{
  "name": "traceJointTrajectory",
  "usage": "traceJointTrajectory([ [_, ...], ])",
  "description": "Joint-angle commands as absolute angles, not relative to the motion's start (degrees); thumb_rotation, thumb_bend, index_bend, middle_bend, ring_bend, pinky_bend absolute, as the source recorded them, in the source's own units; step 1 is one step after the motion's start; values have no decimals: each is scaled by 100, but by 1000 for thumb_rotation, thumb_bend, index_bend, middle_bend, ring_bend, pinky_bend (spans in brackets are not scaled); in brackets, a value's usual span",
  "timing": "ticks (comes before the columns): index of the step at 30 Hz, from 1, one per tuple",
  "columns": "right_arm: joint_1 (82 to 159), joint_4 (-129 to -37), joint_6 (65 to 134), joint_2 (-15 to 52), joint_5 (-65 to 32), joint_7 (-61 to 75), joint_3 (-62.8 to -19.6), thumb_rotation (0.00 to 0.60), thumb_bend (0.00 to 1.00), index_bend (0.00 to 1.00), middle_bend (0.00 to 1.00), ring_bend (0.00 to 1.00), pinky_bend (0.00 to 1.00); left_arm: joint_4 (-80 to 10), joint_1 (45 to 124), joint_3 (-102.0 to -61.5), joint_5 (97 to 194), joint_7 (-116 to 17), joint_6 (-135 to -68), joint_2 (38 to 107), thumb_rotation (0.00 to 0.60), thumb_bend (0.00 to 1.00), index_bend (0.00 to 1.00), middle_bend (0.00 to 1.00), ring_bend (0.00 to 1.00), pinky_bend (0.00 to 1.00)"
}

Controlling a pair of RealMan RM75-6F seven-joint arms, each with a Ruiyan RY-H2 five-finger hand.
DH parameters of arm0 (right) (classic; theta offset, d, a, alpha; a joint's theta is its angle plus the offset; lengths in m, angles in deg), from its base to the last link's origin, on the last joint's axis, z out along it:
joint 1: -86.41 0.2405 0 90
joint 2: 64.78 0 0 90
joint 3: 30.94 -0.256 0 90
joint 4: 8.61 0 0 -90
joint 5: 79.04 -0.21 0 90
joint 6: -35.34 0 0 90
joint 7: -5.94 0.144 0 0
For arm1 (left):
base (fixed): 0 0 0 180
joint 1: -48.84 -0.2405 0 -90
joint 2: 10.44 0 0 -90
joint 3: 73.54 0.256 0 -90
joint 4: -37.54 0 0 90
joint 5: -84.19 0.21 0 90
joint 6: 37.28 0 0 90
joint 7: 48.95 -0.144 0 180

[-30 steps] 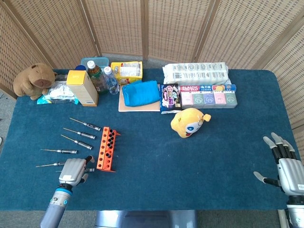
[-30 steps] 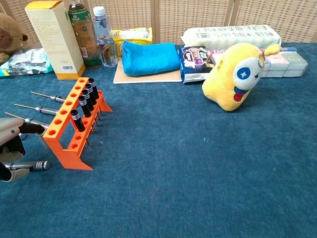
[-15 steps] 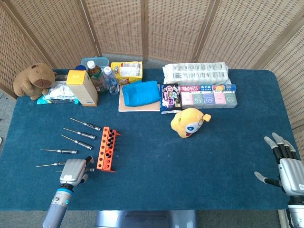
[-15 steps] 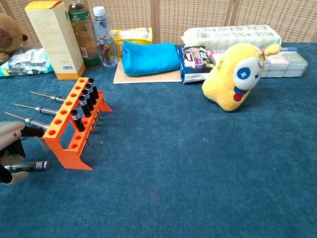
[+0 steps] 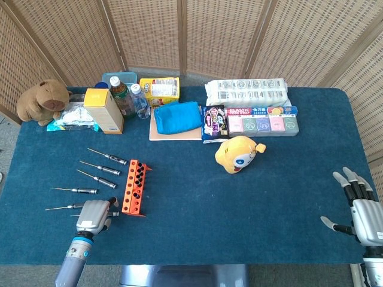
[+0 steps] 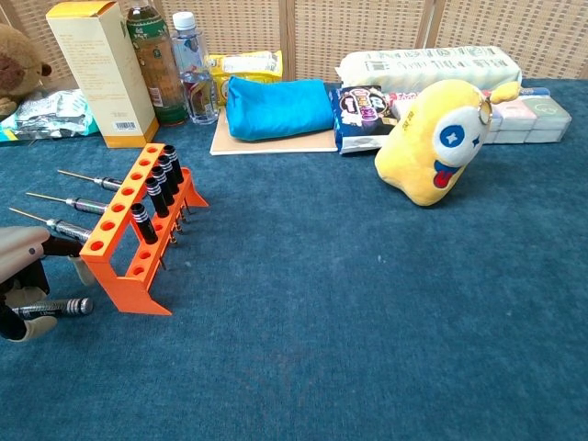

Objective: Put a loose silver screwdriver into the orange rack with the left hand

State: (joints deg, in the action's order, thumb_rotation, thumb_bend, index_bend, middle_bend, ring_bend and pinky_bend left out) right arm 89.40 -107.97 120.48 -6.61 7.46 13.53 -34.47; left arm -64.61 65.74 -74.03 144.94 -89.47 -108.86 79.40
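My left hand [image 5: 93, 216] has a pale grey, boxy back with darker fingers [image 5: 106, 224] at its edges; its wrist is a grey cylinder with a blue ring. In my chest view it looks beige-grey with black parts beneath. My right hand [image 5: 363, 213] is light grey too, with slim mostly black fingers [image 5: 349, 182] tipped pale grey.

Left hand [image 6: 20, 276] reaches around a silver screwdriver [image 6: 55, 307] beside the orange rack [image 6: 124, 241].

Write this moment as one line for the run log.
left hand: about to grasp screwdriver beside orange rack | right hand: open, idle | insertion: not yet done
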Motion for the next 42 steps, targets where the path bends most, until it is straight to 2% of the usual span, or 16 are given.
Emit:
traceJointTrajectory([
  [1, 8940, -10798, 12050, -669, 745, 1373, -3449, 600, 16, 90, 0, 0, 0, -6457, 6587, -7399, 14473, -8962, -10897, 7960, 600, 331, 400, 1000, 1000, 1000],
  [26, 8940, -10808, 12024, -725, 746, 1481, -3436, 600, 16, 90, 0, 0, 0, -6295, 6614, -7337, 14341, -9145, -11112, 8204, 600, 341, 424, 1000, 1000, 1000],
  [42, 8942, -10817, 11989, -788, 749, 1585, -3418, 600, 16, 90, 0, 0, 0, -6200, 6614, -7324, 14360, -9148, -11217, 8309, 600, 415, 479, 1000, 1000, 1000],
])
